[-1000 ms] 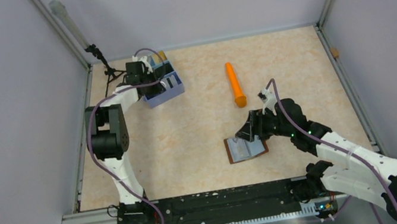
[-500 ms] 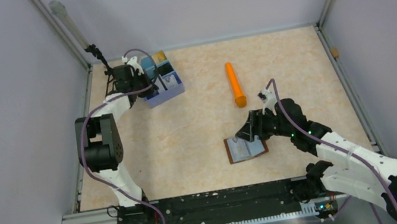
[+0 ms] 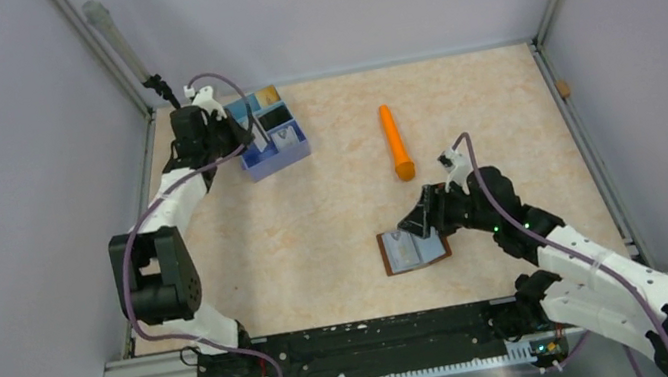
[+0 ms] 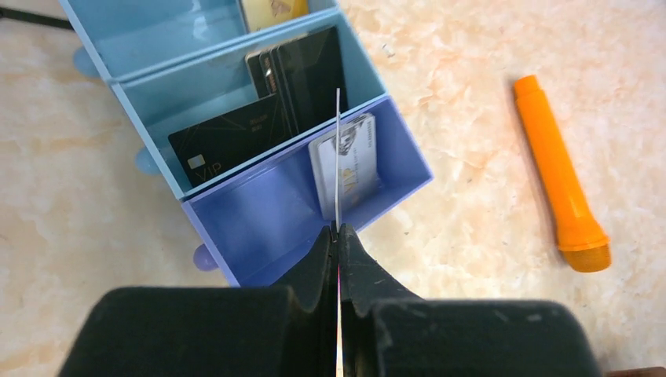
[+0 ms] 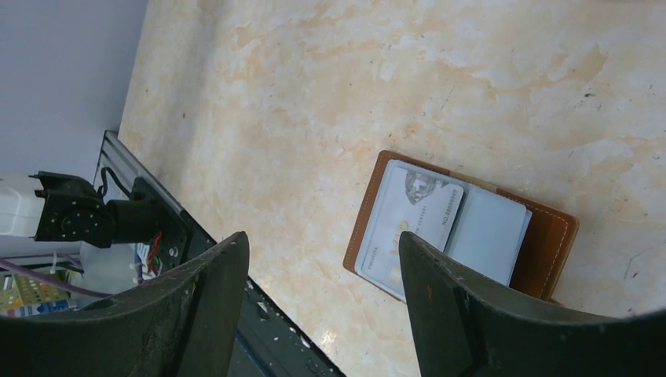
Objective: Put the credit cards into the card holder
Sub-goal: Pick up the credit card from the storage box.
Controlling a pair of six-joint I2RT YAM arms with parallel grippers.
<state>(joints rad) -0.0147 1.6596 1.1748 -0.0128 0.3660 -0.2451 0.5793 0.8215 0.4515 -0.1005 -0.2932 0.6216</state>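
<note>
Our left claw [image 4: 338, 236] pinches a thin card [image 4: 338, 141] edge-on over the blue tray [image 4: 259, 212], above its front compartment. Our right claw [image 5: 322, 259] hangs spread wide over the open wallet [image 5: 554, 239]. The wallet lies flat mid-worktop [image 3: 315, 222], holding grey-blue cards [image 5: 416, 220], well apart from the tray.

Even, bright light falls from above onto my bench [image 3: 333, 209]; shadows are faint and soft. The overhead view is sharp. My left end effector [image 4: 339, 232] is a dark blur close to the lens, the white card [image 4: 338, 157] it pinches a thin bright line. My right end effector [image 5: 318, 255] blurs likewise.
</note>
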